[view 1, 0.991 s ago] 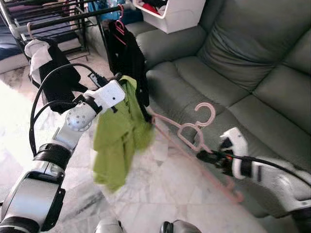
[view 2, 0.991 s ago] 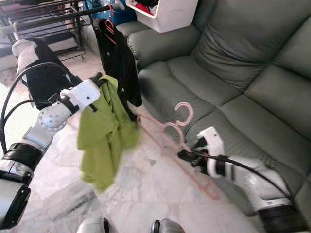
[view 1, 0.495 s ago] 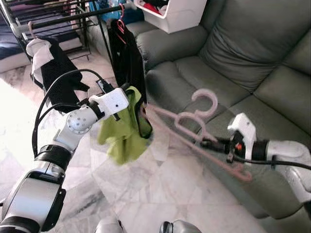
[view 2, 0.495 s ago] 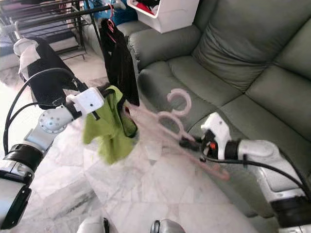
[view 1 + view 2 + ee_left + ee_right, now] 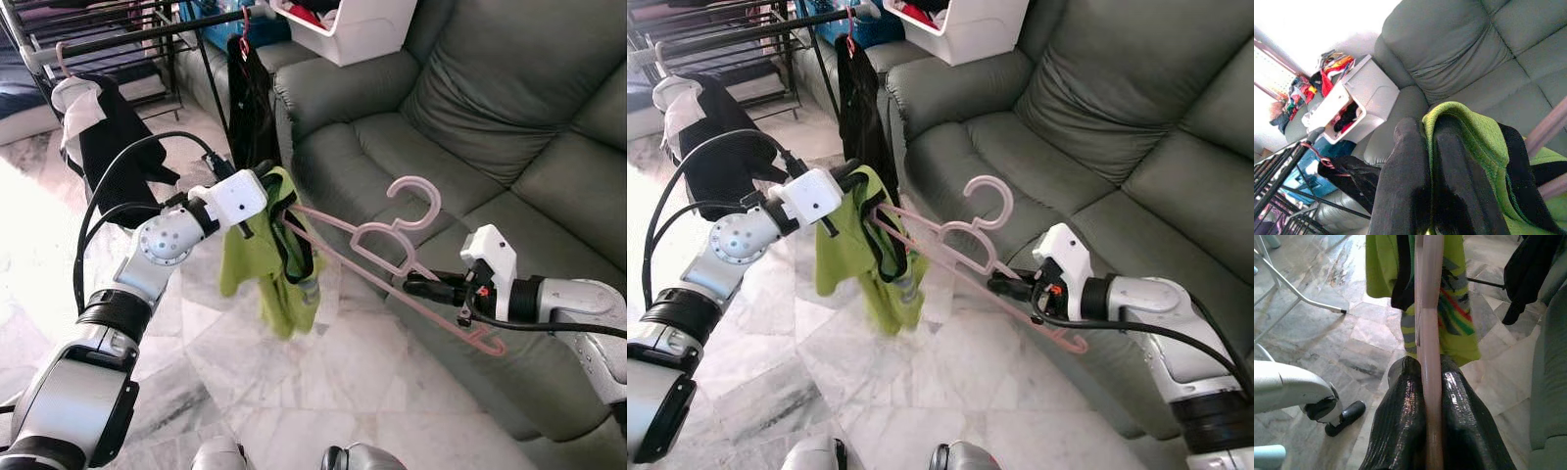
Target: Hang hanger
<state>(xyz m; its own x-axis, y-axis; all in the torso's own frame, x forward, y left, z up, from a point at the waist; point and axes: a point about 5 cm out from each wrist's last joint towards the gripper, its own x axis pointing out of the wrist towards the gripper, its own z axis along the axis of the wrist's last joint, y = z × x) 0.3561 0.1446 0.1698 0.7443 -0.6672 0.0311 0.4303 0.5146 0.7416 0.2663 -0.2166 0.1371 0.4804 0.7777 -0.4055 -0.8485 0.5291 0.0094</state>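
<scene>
Head views: pink hanger [image 5: 392, 264] held out over the marble floor [image 5: 323, 392] in front of the grey sofa [image 5: 470, 117], right end effector [image 5: 1004, 286] clamped on one sloping arm. Left end effector [image 5: 269, 191] pinching the collar of the green shirt [image 5: 265, 259], one hanger arm already inside the neck.

Left wrist view: fingers [image 5: 1405, 186] closed on green cloth.

Right wrist view: fingers [image 5: 1400, 431] tight around the pink bar, shirt dangling beyond.

Best to keep the collar spread, slide the hanger fully in, then lift toward the black rail [image 5: 147, 34] at far left, hook upward.
</scene>
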